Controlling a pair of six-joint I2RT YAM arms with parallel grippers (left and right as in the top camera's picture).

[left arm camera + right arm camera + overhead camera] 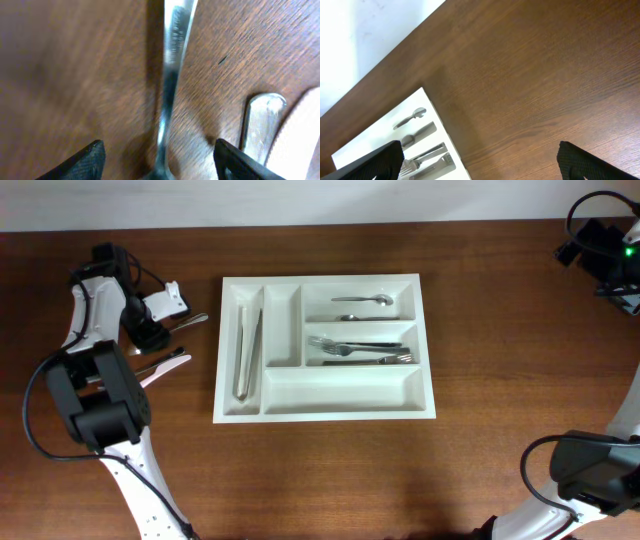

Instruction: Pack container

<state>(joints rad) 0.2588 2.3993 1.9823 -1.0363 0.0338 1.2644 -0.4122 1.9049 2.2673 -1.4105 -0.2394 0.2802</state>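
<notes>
Reaching for a utensil [172,60] on the worktop [330,480] left of the tray [340,392], the left gripper [160,157] was closing astride its handle; lifting should follow.

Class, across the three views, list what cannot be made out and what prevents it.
Left wrist view: the utensil between the open jaws is blurred and runs off the top and bottom edges; type unclear.
Left wrist view: a second handle is cut by the bottom edge.
Right wrist view: the container is cut by the frame edge; most compartments unseen.
Overhead: the overlapping forks are too small to count.
</notes>
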